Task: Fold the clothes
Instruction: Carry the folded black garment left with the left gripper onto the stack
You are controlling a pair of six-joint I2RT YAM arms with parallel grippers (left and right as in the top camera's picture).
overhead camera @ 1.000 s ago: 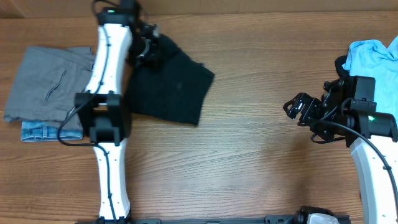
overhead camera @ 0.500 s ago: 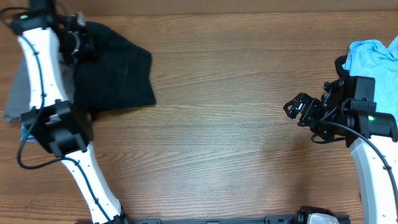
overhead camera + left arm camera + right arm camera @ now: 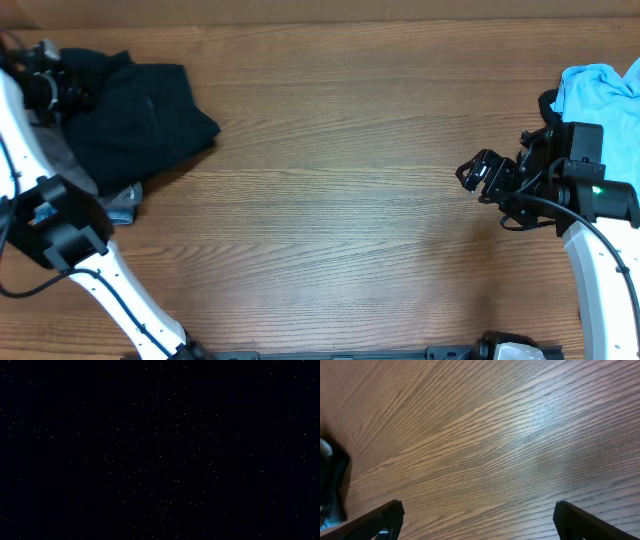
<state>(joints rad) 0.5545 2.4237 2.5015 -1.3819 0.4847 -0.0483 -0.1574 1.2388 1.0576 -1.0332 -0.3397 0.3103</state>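
Note:
The black garment point(image 3: 140, 115) lies bunched at the far left of the table, on top of the grey piece point(image 3: 122, 203), of which only a corner shows. My left gripper point(image 3: 48, 85) is at the garment's left end and shut on it. The left wrist view is filled with black fabric point(image 3: 160, 450), so its fingers are hidden. The light blue T-shirt point(image 3: 600, 90) lies at the far right edge. My right gripper point(image 3: 476, 172) is open and empty over bare wood, left of the T-shirt; its fingers point(image 3: 477, 520) are wide apart.
The wooden table point(image 3: 370, 150) runs between the two arms. The left arm's white links point(image 3: 60, 240) stretch along the left side. A dark object point(image 3: 332, 485) shows at the left edge of the right wrist view.
My left gripper has swung left with the black garment, dragging it from the table's upper middle-left onto the grey and denim pile. The right arm has not moved.

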